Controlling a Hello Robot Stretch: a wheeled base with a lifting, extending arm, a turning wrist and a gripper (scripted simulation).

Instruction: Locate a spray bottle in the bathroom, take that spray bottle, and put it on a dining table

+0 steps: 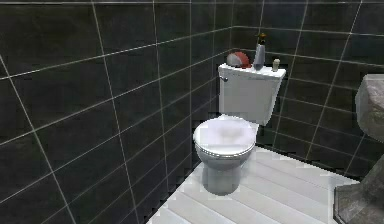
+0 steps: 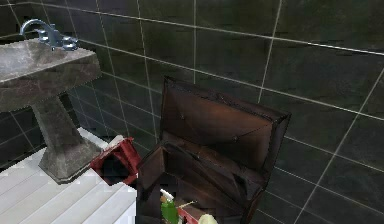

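Forward view: left of the pedestal sink (image 1: 371, 95) stands a toilet (image 1: 228, 140). On its tank a tall bottle (image 1: 259, 50), judged to be the spray bottle, stands upright between a red-and-white thing (image 1: 236, 60) and a small pale thing (image 1: 275, 65). Locating appears done; taking it and carrying it to the dining table remain. Arm side view: right of the pedestal sink (image 2: 45, 70) sits a red bin (image 2: 118, 160), then a dark chest (image 2: 215, 140), lid raised, with an unidentified green-and-red thing (image 2: 168, 207) at its foot. The hand's state cannot be told.

Pale floor (image 1: 290, 185) bearing toilet (image 1: 228, 140) and pedestal sink (image 2: 40, 70), bottle (image 1: 259, 50) on toilet tank (image 1: 250, 92)
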